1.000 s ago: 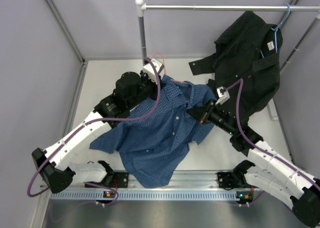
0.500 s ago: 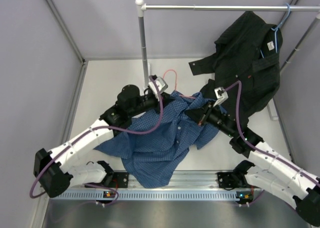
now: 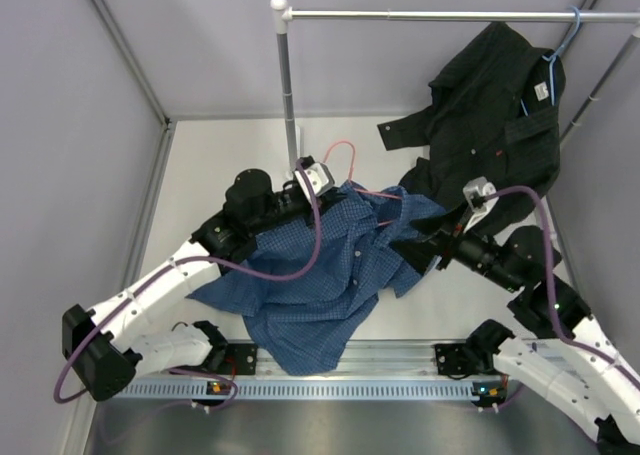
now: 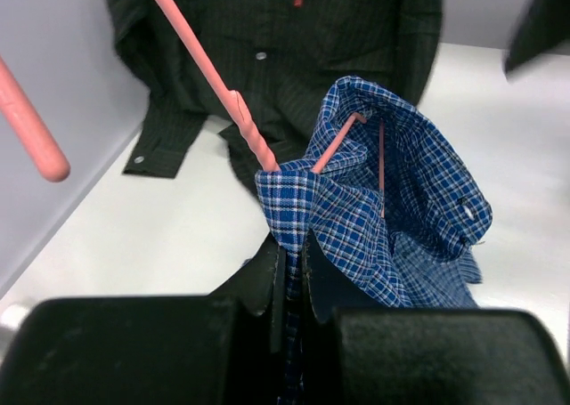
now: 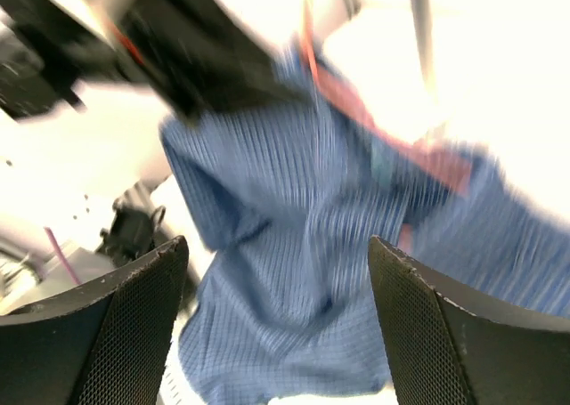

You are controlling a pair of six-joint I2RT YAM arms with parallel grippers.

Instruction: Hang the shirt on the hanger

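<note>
Plainly, left jaws pinch the shirt, the hanger hook pointing rearward; right jaws gape.

You've got a white counter, the shirt heaped at frame centre, a rack pole standing upper centre.

- White-shelled left arm and right arm, with black joint housings.
- Purple cable looping along each.
- Right gripper: black fingers with fine mesh texture.

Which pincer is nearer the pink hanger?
Left. The left pincer grips the shirt right beside the hanger; the right pincer sits open, apart, by the shirt's right edge.
</note>
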